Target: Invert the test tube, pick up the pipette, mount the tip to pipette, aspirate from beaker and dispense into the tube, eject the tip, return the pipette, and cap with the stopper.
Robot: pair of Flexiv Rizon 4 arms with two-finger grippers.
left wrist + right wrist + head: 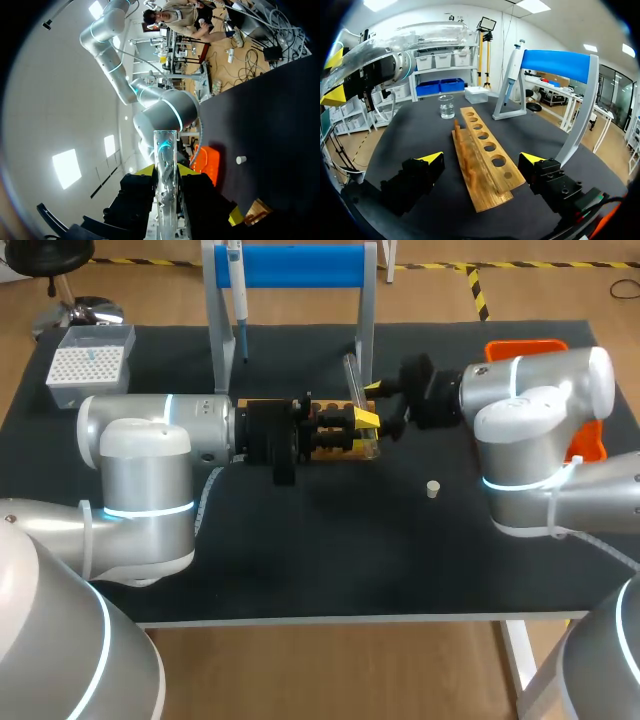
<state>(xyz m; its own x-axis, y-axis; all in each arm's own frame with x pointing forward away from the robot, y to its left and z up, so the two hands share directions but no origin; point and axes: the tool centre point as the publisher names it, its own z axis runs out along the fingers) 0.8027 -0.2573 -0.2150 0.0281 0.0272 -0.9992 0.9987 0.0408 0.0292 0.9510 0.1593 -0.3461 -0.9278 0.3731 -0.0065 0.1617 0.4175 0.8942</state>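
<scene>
Above the wooden rack [345, 448] near the table's [300, 560] middle, the test tube [352, 375] is held clamped between the fingers of the left gripper [165, 172]. A long stretch of glass is left free ahead of the fingers. The tube is seen tilted rather than upright, which is judged to belong to the inverting step, with the rack kept directly below for setting it down.

The right gripper [482, 160] is held with its fingers spread wide and nothing grasped, one yellow tip to each side of the rack's near end. It is judged to be kept there in readiness, either to steady the rack or to take the tube.

The remaining items are laid out around the rack so that each can be reached in turn. The pipette [238, 290] is hung on its blue-topped stand [300, 265] at 11 o'clock from the rack. The tip box [90, 365] is placed at 10 o'clock, the stopper [433, 489] at 4 o'clock and well apart, and an orange tray [545, 348] at 2 o'clock. The beaker [446, 106] is seen beyond the rack's far end.
</scene>
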